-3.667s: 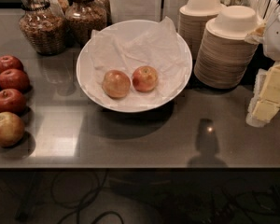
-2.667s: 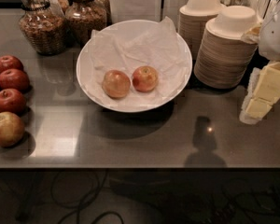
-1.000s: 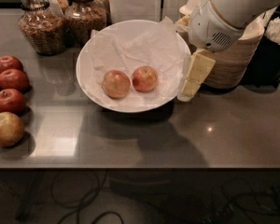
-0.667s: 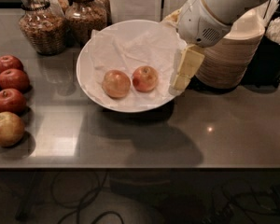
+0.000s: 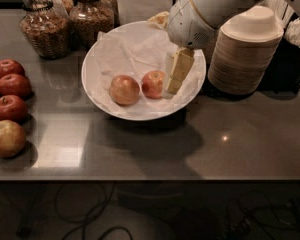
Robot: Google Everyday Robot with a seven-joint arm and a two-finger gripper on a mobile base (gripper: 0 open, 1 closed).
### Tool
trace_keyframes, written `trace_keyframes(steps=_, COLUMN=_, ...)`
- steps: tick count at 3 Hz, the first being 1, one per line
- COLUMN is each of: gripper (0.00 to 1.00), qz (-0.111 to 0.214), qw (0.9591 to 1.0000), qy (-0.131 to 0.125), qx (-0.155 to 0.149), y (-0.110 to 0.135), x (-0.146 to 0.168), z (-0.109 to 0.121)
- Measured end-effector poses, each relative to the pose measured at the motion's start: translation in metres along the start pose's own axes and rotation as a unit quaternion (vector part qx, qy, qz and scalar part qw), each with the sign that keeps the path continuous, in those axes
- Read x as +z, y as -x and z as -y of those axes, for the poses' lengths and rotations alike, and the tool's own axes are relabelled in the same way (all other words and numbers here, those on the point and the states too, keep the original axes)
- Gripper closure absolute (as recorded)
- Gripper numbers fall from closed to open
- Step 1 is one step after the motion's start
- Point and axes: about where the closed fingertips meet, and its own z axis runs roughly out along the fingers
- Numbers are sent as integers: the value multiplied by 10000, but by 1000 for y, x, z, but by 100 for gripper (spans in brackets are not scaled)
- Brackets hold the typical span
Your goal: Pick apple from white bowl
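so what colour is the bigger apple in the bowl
The apple is yellowish-orange with a reddish blush, camera view; gripper hangs over the white bowl.

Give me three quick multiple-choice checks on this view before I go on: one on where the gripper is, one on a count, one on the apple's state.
1. Where is the gripper?
A) over the right part of the white bowl, beside the smaller pinker apple
B) at the far left of the view
C) low at the front of the view

2. How many apples lie in the white bowl?
A) one
B) two
C) four

3. The paler apple is:
A) lifted clear
B) lying outside the bowl
C) resting on the bowl's paper, apart from the gripper

Answers:
1 A, its tip hangs by that apple.
2 B, only the pair side by side.
3 C, it sits left of its neighbour, untouched.
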Motion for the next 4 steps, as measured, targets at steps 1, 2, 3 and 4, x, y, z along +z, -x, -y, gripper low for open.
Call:
trace_keyframes(steps=1, gripper=0, qz=0, qw=10000, qy=0, qx=1, y=0, x=0, z=0)
trace_keyframes(steps=2, gripper=0, qz=44, qw=10000, qy=-10, qx=88, y=-1, x=18, z=0)
trace_keyframes(steps=3, gripper=0, qz=62, qw=9998, qy=25, qx=182, y=-4, x=37, z=1)
trace_keyframes(steps=4, gripper=9, qz=88, qw=9997, qy=73, qx=212, y=-5, x=51, z=3)
